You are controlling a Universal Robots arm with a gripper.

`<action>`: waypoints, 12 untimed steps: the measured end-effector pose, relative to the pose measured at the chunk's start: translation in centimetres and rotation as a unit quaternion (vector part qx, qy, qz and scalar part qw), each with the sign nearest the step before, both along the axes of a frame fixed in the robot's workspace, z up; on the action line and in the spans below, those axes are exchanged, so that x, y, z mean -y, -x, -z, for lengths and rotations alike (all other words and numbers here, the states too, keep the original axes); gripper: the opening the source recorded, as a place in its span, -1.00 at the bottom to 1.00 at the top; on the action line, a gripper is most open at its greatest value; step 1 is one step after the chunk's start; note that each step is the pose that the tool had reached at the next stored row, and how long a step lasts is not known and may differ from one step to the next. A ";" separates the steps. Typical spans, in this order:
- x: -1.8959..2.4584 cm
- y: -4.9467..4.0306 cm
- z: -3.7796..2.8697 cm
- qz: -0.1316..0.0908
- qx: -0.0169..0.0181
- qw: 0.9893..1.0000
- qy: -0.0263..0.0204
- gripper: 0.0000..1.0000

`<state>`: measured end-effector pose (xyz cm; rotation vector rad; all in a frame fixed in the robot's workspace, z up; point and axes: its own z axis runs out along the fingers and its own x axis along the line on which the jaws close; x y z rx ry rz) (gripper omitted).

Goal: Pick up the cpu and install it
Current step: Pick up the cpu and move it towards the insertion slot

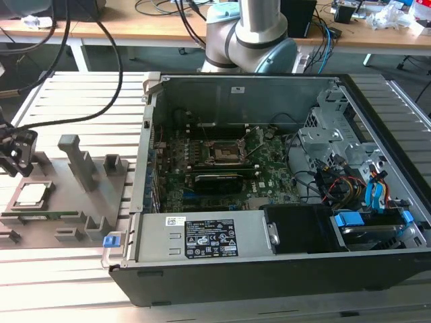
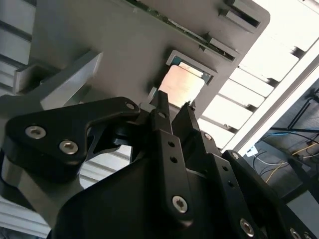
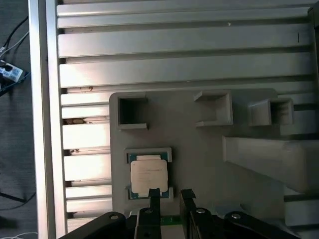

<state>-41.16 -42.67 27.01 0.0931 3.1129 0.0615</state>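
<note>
While the claw (image 3: 170, 193) hovers, blocks (image 3: 269, 157) (grey) neighbour cpu (image 3: 148, 174).

Slatted metal table (image 1: 60, 91) carries the lot | open computer case (image 1: 202, 282) sits flat on the slats | grey fixture plate (image 1: 67, 202) lies just beside the case, on the exterior view's left | cpu (image 1: 31, 195) rests in a pocket at the plate's end farthest from the case | black cable (image 1: 118, 74) trails over the slats near the case's far corner
</note>
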 end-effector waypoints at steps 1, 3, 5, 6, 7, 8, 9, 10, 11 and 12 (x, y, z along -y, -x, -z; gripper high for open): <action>0.08 0.04 0.26 -0.002 -0.001 1.000 0.000 -0.40; 0.16 0.11 0.63 -0.008 -0.001 1.000 0.000 -0.40; 0.24 0.29 1.00 -0.014 -0.002 1.000 0.000 -0.40; 0.25 0.42 1.10 -0.015 -0.002 1.000 0.002 -0.40; 0.25 0.54 1.15 -0.016 -0.002 1.000 0.007 -0.40; 0.25 0.60 1.18 -0.018 -0.002 1.000 0.013 -0.40; 0.25 0.63 1.24 -0.019 -0.002 1.000 0.016 -0.40; 0.26 0.63 1.43 -0.021 -0.002 1.000 0.017 -0.40; 0.26 0.64 1.80 -0.024 -0.002 1.000 0.017 -0.40; 0.25 0.64 2.10 -0.026 -0.002 1.000 0.017 -0.40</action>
